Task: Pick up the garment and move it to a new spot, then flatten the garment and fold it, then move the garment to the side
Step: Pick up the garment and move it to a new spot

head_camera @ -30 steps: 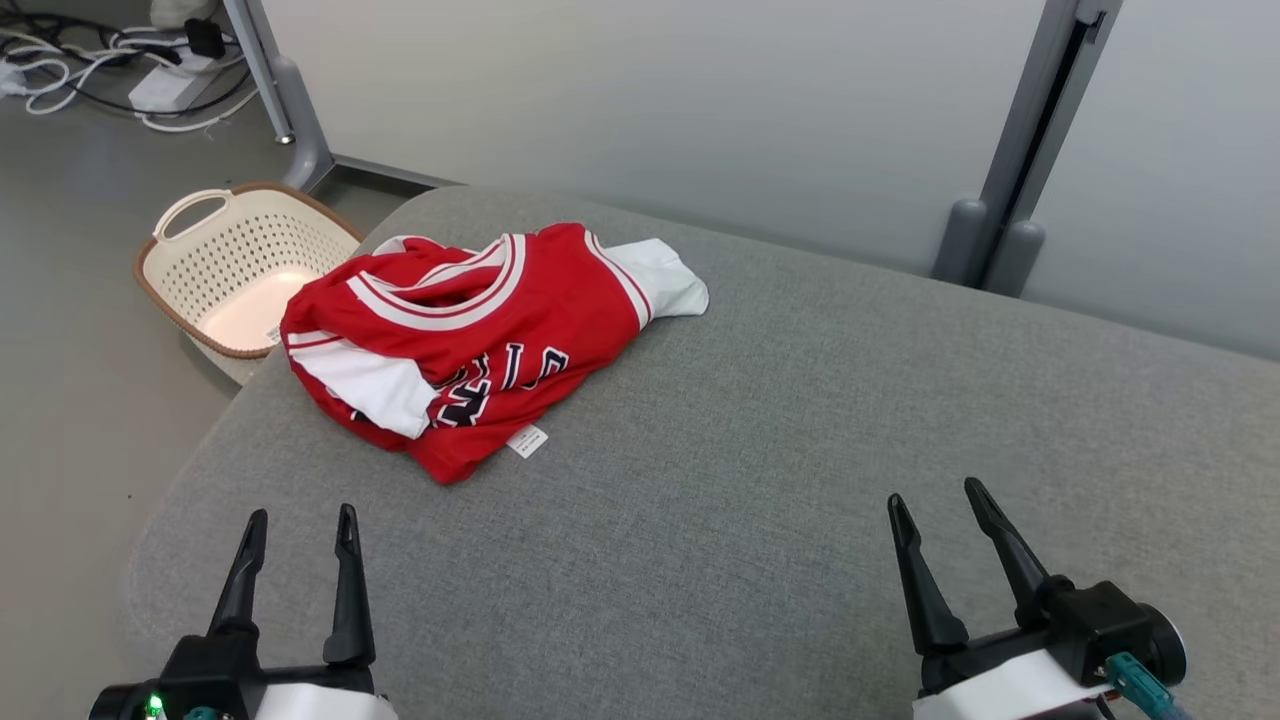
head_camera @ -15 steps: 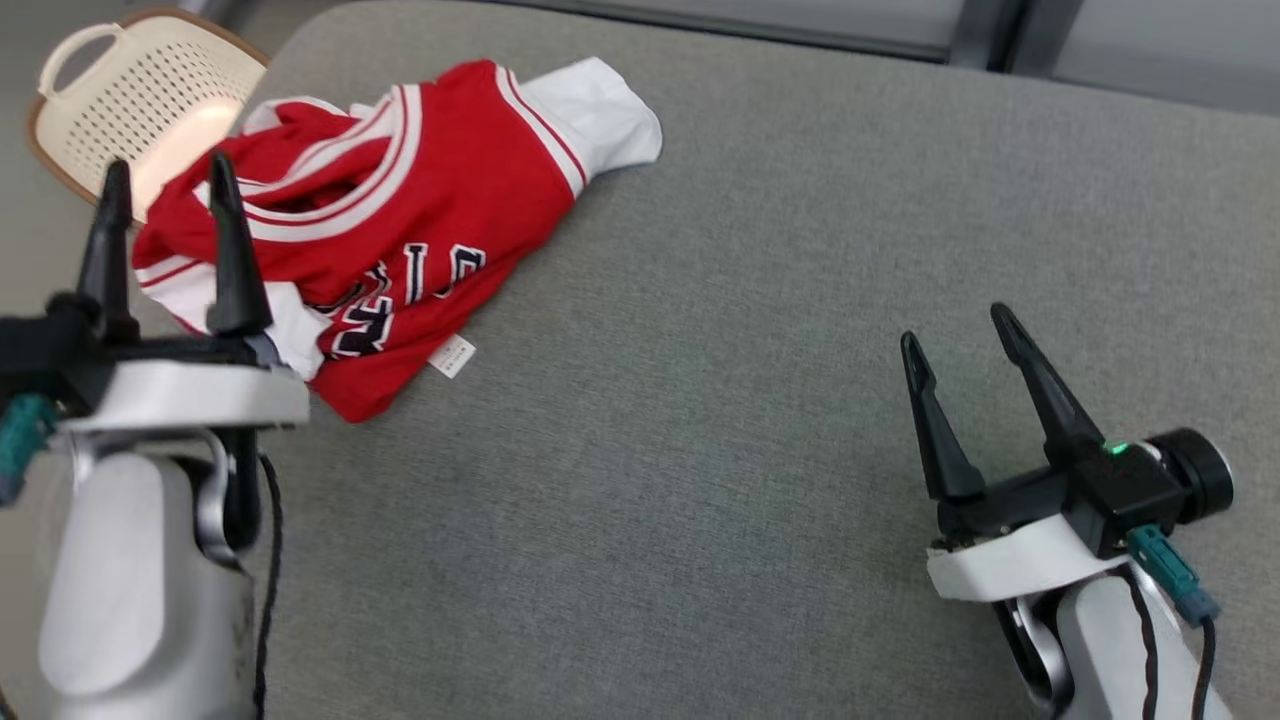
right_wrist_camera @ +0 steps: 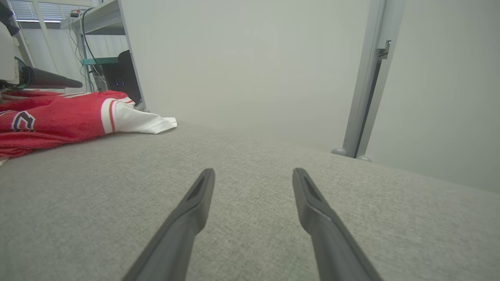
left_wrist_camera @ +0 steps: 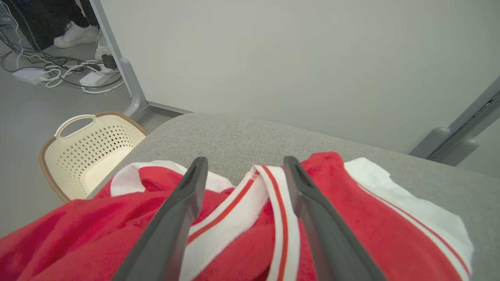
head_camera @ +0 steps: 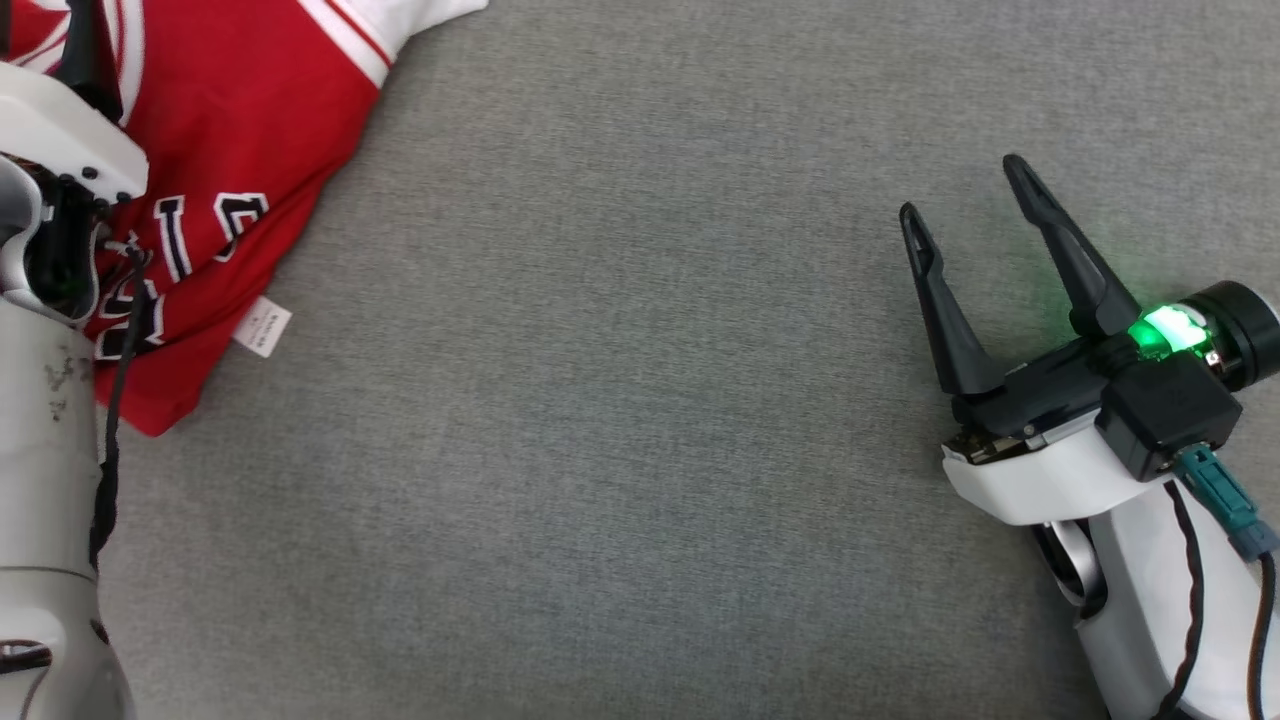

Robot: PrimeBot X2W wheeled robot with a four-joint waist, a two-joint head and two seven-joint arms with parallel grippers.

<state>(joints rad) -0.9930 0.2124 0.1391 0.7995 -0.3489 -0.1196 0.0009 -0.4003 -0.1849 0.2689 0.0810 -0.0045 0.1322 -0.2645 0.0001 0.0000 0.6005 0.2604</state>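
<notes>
Two pairs of jaws, both spread: my left gripper (left_wrist_camera: 245, 160) hangs just over the red garment (left_wrist_camera: 351, 218) bunched at the grey pad's (head_camera: 640, 400) far left corner, my right gripper (head_camera: 960, 185) well apart

Garment (head_camera: 250, 100) at left on table (head_camera: 640, 400), basket (left_wrist_camera: 97, 148) beyond

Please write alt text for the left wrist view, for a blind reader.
The left gripper, its two dark fingers spread apart, reaches over a crumpled red and white jersey on a grey fabric surface. A cream perforated basket stands on the floor at the left.
</notes>
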